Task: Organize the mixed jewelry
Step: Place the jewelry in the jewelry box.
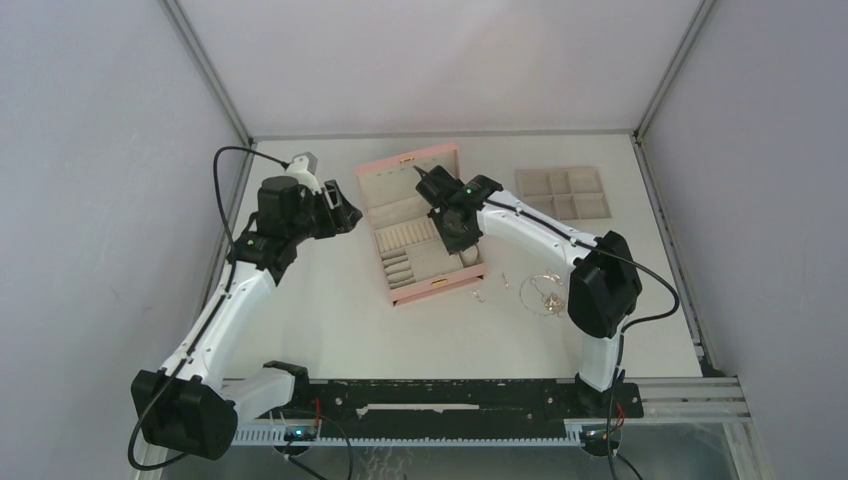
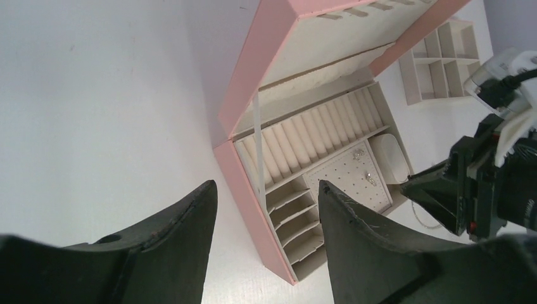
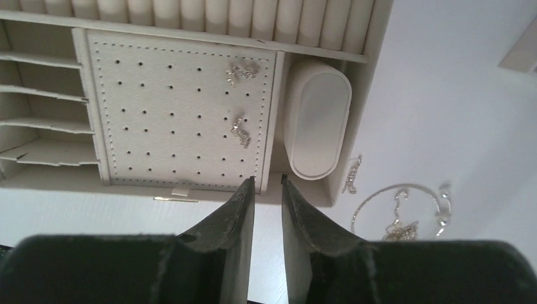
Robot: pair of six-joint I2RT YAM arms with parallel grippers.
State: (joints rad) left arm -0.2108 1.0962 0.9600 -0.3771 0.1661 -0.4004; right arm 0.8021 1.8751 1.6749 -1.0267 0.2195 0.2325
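While your right end effector [image 3: 267, 180] hangs over front wall of pink box [image 1: 405, 162] mid-desk, jaws slightly apart, nothing between, your left end effector [image 2: 266, 187] hovers off box's left side, jaws wide apart, empty. Two earrings [image 3: 240, 73] on perforated panel [image 3: 158, 126] inside box. Chain necklace [image 3: 396, 229] on desk [image 1: 330, 330] toward right edge; small piece [image 3: 352, 175] just beside box.

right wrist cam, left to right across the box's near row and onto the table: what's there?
Order: slotted compartments → perforated earring panel → oval white pad → loose earring on the table → looped chain necklace.
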